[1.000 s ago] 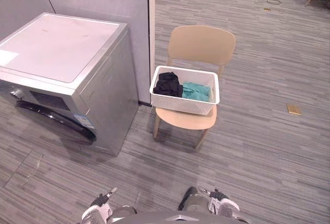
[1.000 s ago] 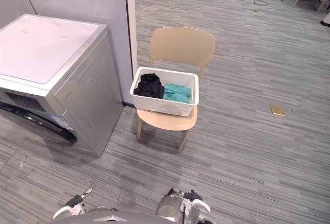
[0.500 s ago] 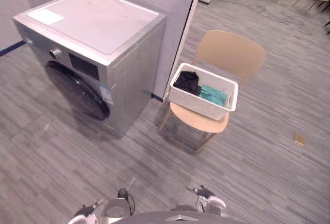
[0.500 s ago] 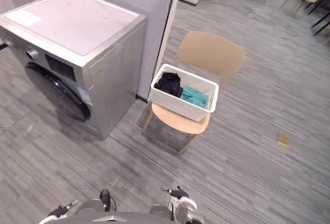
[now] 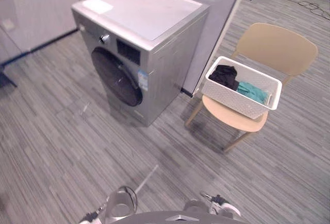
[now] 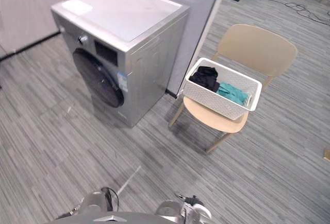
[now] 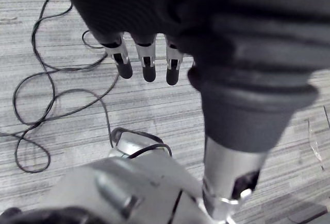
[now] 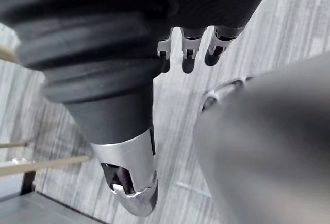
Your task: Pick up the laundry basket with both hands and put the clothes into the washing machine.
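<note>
Left hand (image 7: 148, 64) and right hand (image 8: 186, 54) empty, basket (image 5: 229, 98) not yet lifted

Both hands hang low, well short of the washing machine (image 5: 149, 33). Their fingers are loose and nearly straight, thumbs out, with nothing in either. Grey plank floor (image 5: 77, 147) lies between them and the machine. The machine's round dark door (image 5: 116, 77) looks closed, so I judge it will need opening before any clothes go in.

Just beside the machine, on the robot's right of it, stands a tan chair (image 5: 276, 46), and the white basket sits on its seat. Inside lie a black garment (image 5: 224, 74) at the end nearer the machine and a teal garment (image 5: 252, 91) at the end farther from it. Both sit below the rim.

The task looks hardly begun: the robot is well apart from the basket and must close in first.

The basket looks like stiff plastic with a perforated wall and a rolled rim, and with so little in it it should be light. The best hold is probably under the rim at the two short ends, one hand to each, fingers hooked beneath the lip and thumbs on top. Kept level, it should not spill. Its smooth plastic could slip in a loose hold, and an uneven lift might drag it off the seat.

The clothes are soft and limp, so they will sag and trail; each wants gathering in a bunch rather than taking by an edge
</note>
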Tool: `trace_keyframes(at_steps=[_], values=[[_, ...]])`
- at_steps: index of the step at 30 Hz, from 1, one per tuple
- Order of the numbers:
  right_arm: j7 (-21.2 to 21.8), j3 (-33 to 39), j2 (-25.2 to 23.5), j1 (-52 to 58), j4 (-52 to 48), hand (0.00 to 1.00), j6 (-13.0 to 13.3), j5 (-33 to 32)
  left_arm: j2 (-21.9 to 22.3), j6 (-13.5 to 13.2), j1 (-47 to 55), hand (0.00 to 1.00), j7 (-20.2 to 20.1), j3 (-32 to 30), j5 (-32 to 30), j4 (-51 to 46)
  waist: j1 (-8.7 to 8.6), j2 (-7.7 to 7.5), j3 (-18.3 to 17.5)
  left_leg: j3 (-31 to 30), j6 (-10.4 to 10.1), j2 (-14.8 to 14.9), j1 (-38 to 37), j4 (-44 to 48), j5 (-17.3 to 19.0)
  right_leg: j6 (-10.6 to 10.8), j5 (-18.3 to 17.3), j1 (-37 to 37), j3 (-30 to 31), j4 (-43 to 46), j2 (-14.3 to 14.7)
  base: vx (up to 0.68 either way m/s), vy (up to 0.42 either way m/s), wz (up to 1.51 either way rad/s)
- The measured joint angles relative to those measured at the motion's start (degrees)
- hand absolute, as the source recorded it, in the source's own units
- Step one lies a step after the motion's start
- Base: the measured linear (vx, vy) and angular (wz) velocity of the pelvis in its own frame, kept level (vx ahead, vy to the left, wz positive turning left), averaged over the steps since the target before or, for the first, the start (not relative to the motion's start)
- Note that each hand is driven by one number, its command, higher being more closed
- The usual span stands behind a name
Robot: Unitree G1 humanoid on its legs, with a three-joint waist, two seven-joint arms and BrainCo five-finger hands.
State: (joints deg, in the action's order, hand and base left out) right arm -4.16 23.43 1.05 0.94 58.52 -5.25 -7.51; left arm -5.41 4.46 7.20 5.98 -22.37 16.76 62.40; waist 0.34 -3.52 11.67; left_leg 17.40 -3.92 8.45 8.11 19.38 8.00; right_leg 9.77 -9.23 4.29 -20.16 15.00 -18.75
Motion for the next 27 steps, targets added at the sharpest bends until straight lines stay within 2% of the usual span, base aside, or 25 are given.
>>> trace_keyframes(at_steps=[1, 2, 5, 6, 7, 8, 9, 10, 11, 12, 13, 14, 15, 16, 17, 18, 19, 20, 21, 22, 23, 24, 26, 27], values=[[0.0, 0.2, -0.2, 0.1, 0.3, 0.00, 0.0, 0.0, -0.3, 0.0, -0.1, 0.00, 0.0, 0.0, 0.0, 0.0, 0.06, -0.44, -0.2, 0.3, 0.0, -0.3, 0.1, -0.2, 0.1, 0.0, 0.1, 0.2, -0.5, -0.4, -0.2, 0.10, 0.167, 0.46], [-0.1, 1.3, -0.6, 0.2, 1.1, 0.00, 0.0, -0.1, -1.0, 0.1, -1.0, 0.00, 0.1, 0.0, 0.0, 0.0, -0.14, -0.89, -0.6, 2.9, -0.2, -0.5, 0.5, 0.3, 1.0, 0.3, 2.2, 2.3, -2.5, -3.2, -1.3, 0.08, 0.120, 0.50], [-0.4, 2.6, -0.5, -0.2, 1.2, 0.00, 0.1, 0.0, -0.6, 0.0, -1.9, 0.00, 0.3, 1.7, 0.0, -0.1, -0.16, 0.26, -0.8, 2.7, 1.5, -2.7, 0.6, 0.6, 2.0, 0.3, 7.8, 4.6, -5.3, -5.5, -2.9, 0.08, 0.239, 0.36], [-0.5, 2.6, 0.1, -0.1, 1.1, 0.00, 0.1, 0.0, -0.6, 0.0, -1.9, 0.00, 0.5, 3.0, -0.1, 0.0, -0.26, 0.80, -1.1, 1.9, 2.1, -3.4, 0.5, 0.6, 2.3, 0.3, 9.3, 4.5, -5.8, -4.2, -3.7, 0.07, 0.187, 0.19], [-0.5, 2.6, 0.1, -0.1, 1.1, 0.00, 0.1, 0.0, -0.5, 0.0, -1.9, 0.00, 0.5, 3.1, -0.1, 0.0, -0.26, 0.80, -1.1, 1.8, 2.1, -3.4, 0.5, 0.6, 2.3, 0.3, 9.3, 4.5, -5.8, -4.2, -3.7, 0.07, 0.161, 0.35], [-0.5, 2.5, 0.6, -0.1, 0.8, 0.00, 0.2, 0.0, -0.4, 0.0, -1.8, 0.00, 0.9, 4.9, -0.1, 0.1, -0.21, 1.34, -1.2, 1.0, 2.8, -5.2, -1.2, -0.6, 2.7, 0.2, 10.3, 3.3, -5.5, 2.1, -6.2, 0.06, 0.120, 0.30], [-0.7, 2.4, 0.8, 0.0, 0.6, 0.00, 0.4, 0.0, -0.4, 0.0, -1.7, 0.00, 1.1, 5.3, -0.1, 0.1, -0.16, 1.45, -1.2, 0.6, 2.9, -6.1, -2.0, -1.3, 2.7, -0.2, 10.6, 2.3, -5.4, 5.1, -7.4, 0.08, 0.144, 0.49], [-1.2, 2.2, 1.8, 0.2, 0.1, 0.00, 0.6, 0.0, -0.3, 0.0, -1.2, 0.00, 1.2, 6.4, -0.1, 0.1, -0.47, 1.76, -1.5, -0.3, 3.6, -7.5, -3.7, -2.9, 2.3, -2.3, 12.1, 0.5, -4.1, 11.1, -9.5, 0.11, 0.128, 0.50], [-1.6, 1.6, 1.7, 0.6, -1.3, 0.00, 0.6, 0.0, -0.4, 0.0, -0.8, 0.00, 1.3, 7.5, -0.2, 0.1, -0.54, 1.95, -1.9, -1.5, 4.2, -9.1, -5.1, -4.7, 1.6, -6.1, 14.8, -2.0, -1.9, 17.2, -11.3, 0.12, 0.124, 0.56], [-1.7, 1.4, 1.8, 0.7, -1.9, 0.00, 0.8, 0.0, -0.4, 0.0, -0.8, 0.00, 1.3, 8.0, -0.5, 0.2, -0.63, 2.05, -1.8, -2.1, 4.6, -9.6, -5.8, -5.5, 1.4, -8.7, 16.5, -3.7, -0.5, 20.5, -12.0, 0.17, 0.101, 0.64], [-2.0, 1.4, 1.9, 0.6, -2.6, 0.00, 1.3, -0.4, -0.6, 0.0, -0.8, 0.00, 1.3, 9.0, -1.3, 0.2, -1.15, 2.92, -1.3, -3.6, 5.8, -10.0, -7.2, -6.8, 0.6, -12.2, 16.8, -7.4, 3.8, 27.6, -11.9, 0.23, 0.070, 0.65], [-2.1, 0.8, 1.2, 0.3, -3.4, 0.00, 1.3, -1.2, -0.7, 0.0, -0.9, 0.00, 1.2, 9.1, -1.5, 0.5, -1.46, 2.84, -1.0, -4.9, 6.5, -9.9, -8.3, -7.8, -0.1, -11.6, 12.0, -10.8, 7.0, 34.7, -10.0, 0.23, 0.049, 0.57], [-2.1, 0.1, 1.1, -0.1, -3.7, 0.00, 1.3, -1.3, -0.8, 0.0, -0.9, 0.00, 1.2, 9.1, -1.9, 0.8, -1.36, 2.76, -0.7, -5.0, 6.5, -9.8, -9.3, -8.8, -0.5, -10.4, 9.4, -12.2, 7.9, 36.9, -8.7, 0.21, 0.006, 0.35], [-2.0, -1.2, 0.7, -0.7, -3.7, 0.00, 1.3, -1.4, -0.8, 0.2, -0.6, 0.00, 1.2, 9.1, -3.2, 1.4, -1.13, 2.74, -0.7, -5.3, 6.5, -9.5, -11.0, -10.4, -1.0, -8.4, 5.2, -14.5, 8.9, 38.4, -5.6, 0.16, -0.049, 0.20], [-2.0, -2.1, 0.3, -1.1, -3.8, 0.00, 1.3, -1.4, -0.5, 0.3, -0.3, 0.00, 1.2, 9.0, -3.8, 1.5, -1.30, 2.70, -0.6, -6.0, 6.2, -9.1, -12.2, -11.5, -1.2, -7.1, 1.6, -15.9, 9.4, 36.1, -1.8, 0.19, -0.122, 0.27], [-1.9, -2.5, 0.2, -1.2, -3.9, 0.00, 1.3, -1.7, -0.4, 0.3, -0.1, 0.00, 1.2, 8.8, -4.3, 1.8, -1.51, 2.61, -0.5, -6.6, 5.8, -8.7, -12.8, -12.1, -1.5, -6.1, -0.4, -16.4, 9.5, 32.5, 1.0, 0.16, -0.151, 0.30], [-1.8, -2.5, 0.2, -1.3, -3.9, 0.00, 1.3, -2.0, -0.2, 0.4, -0.2, 0.00, 1.2, 8.6, -4.4, 1.8, -1.65, 2.67, -0.2, -6.8, 5.5, -8.4, -13.4, -12.6, -1.6, -5.8, -1.4, -16.3, 8.9, 29.1, 2.7, 0.14, -0.193, 0.31], [-1.3, -2.6, 0.0, -1.3, -3.9, 0.00, 1.3, -2.4, 0.1, 0.5, -0.7, 0.00, 1.2, 7.1, -4.6, 1.9, -1.68, 2.70, -0.2, -7.4, 4.7, -7.5, -13.2, -12.8, -1.9, -5.2, -1.4, -15.7, 7.8, 17.3, 5.8, 0.08, -0.160, 0.27], [-1.2, -2.6, -0.2, -1.3, -3.9, 0.00, 1.3, -2.4, 0.1, 0.5, -0.4, 0.00, 1.2, 6.5, -4.6, 2.1, -1.75, 2.49, -0.3, -7.7, 3.9, -7.3, -13.0, -12.9, -2.0, -5.5, 0.2, -14.9, 8.0, 11.6, 6.8, 0.09, -0.213, 0.35], [-1.0, -2.5, -0.6, -1.2, -3.7, 0.00, 1.3, -2.4, -0.2, 0.4, -0.7, 0.00, 1.2, 5.4, -4.6, 2.3, -1.73, 1.44, -0.3, -8.3, 3.0, -7.7, -13.1, -13.7, -2.0, -5.8, 5.7, -14.0, 9.2, 5.1, 7.2, 0.10, -0.235, 0.34], [-0.8, -2.3, -0.4, -1.3, -3.4, 0.00, 1.3, -2.3, 0.5, 0.4, -1.3, 0.00, 1.3, 3.8, -4.7, 2.4, -1.57, 2.07, 0.0, -9.2, 1.6, -6.2, -14.0, -14.9, -2.3, -5.4, 6.5, -12.7, 7.9, 3.8, 8.6, 0.13, -0.286, 0.37], [-0.7, -2.3, 0.6, -1.3, -3.4, 0.00, 1.3, -2.2, 1.5, 0.5, -1.4, 0.00, 1.2, 3.1, -4.7, 2.4, -1.56, 3.32, -0.2, -9.6, 0.3, -4.4, -14.0, -16.2, -2.8, -5.9, 6.8, -11.7, 6.4, 1.2, 10.5, 0.13, -0.234, 0.21], [0.0, -2.3, 1.3, -1.3, -3.3, 0.00, 1.2, -2.2, 2.5, 0.5, -1.1, 0.00, 1.3, 2.1, -4.6, 2.5, -1.37, 4.51, -0.8, -9.4, -1.2, -2.4, -14.0, -17.7, -3.9, -6.8, 7.3, -10.9, 5.3, -1.7, 12.9, 0.12, -0.158, 0.07], [0.3, -4.2, 1.7, 0.4, -1.3, 0.00, 1.1, -2.3, 0.3, 0.6, -0.8, 0.00, 0.8, 5.1, -4.6, 3.5, -1.63, 3.05, -5.7, -6.8, -0.3, -4.7, -16.1, -22.3, -5.4, -5.6, 17.6, -3.5, 6.7, -19.3, 13.8, 0.07, -0.074, 0.01]])
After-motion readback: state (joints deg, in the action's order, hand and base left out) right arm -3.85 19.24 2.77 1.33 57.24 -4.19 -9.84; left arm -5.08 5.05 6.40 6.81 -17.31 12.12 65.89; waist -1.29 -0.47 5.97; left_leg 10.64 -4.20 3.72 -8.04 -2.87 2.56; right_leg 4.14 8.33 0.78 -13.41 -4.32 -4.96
